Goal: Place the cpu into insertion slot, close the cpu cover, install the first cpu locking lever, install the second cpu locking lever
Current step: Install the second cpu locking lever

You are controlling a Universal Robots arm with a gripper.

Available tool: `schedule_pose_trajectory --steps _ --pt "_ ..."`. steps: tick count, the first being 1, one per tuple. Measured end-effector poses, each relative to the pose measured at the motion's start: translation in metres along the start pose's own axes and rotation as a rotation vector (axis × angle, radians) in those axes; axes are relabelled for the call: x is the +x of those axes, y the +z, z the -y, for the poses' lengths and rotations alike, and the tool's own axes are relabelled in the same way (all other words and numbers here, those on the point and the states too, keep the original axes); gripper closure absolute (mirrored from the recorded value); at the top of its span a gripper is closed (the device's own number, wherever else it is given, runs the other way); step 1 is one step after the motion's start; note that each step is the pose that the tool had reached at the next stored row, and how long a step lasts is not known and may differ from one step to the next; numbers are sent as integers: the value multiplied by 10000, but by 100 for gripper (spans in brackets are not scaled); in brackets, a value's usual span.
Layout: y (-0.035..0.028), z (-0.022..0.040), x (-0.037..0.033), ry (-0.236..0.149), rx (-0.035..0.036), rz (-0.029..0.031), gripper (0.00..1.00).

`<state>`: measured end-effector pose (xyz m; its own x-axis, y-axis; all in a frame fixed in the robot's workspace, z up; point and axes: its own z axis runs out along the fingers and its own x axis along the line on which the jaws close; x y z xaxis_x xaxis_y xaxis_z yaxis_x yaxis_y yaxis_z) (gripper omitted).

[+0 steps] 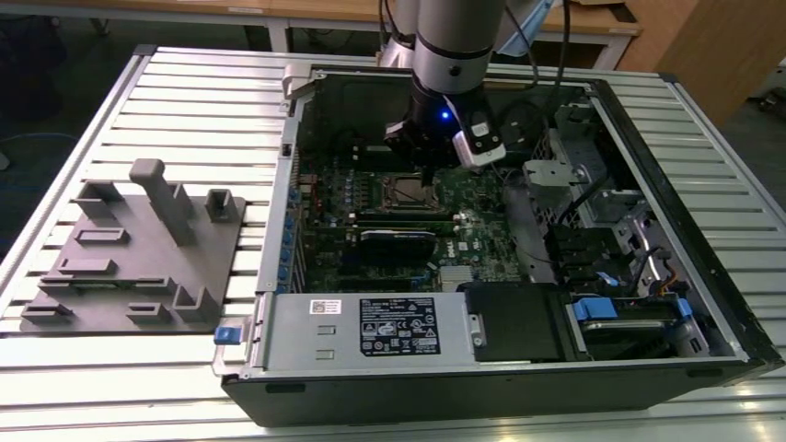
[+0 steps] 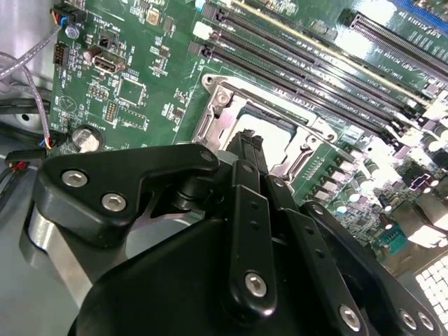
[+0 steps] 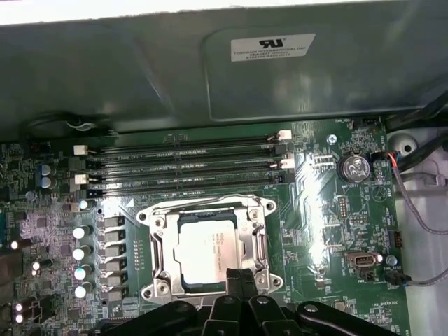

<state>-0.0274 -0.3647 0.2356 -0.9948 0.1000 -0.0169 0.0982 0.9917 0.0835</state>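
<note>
a: what is seen in the exterior view?

b: an open computer case (image 1: 491,359) is laid on a slatted table (image 1: 184,101). the green circuit board (image 1: 473,198) is exposed inside it. the arm is lowered into the case from the far side, and the gripper (image 1: 426,178) is held just over the insertion slot (image 1: 411,191), at its right edge. a grey fixture tray (image 1: 135,258) is set on the table to the exterior view's left, close beside the case.

a: and the second wrist view?

b: the gripper (image 2: 246,143) is seen from behind, its black fingers (image 2: 250,157) drawn tightly together with no gap between them and nothing clamped. the tips are placed at the edge of the cpu cover (image 2: 224,105). the cpu (image 2: 273,143) is seated in the insertion slot (image 2: 210,126), its silvery top showing through the cover's window. long black card slots (image 2: 315,56) are lined up beyond it.

a: the first wrist view?

b: the cpu (image 3: 206,248) is shown flat in the insertion slot (image 3: 150,290), and the cpu cover (image 3: 255,238) is laid down around it. the clenched gripper (image 3: 240,273) is met at the cover's near edge; whether it is touched cannot be told. four long card slots (image 3: 182,164) are ranged on the far side, and a round coin battery (image 3: 355,168) is set on the board apart from the slot.
</note>
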Motion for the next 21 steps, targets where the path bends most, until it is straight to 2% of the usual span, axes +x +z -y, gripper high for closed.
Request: schedule_pose_trajectory --steps 6,11,14,19,21 --pt "-3 43 -4 1 -12 0 90" --pt "-5 51 18 0 -28 -3 90" --pt "-5 61 32 1 -85 -8 90" --pt "-11 133 25 42 -143 -19 90" --pt "-13 152 23 68 -191 -45 90"
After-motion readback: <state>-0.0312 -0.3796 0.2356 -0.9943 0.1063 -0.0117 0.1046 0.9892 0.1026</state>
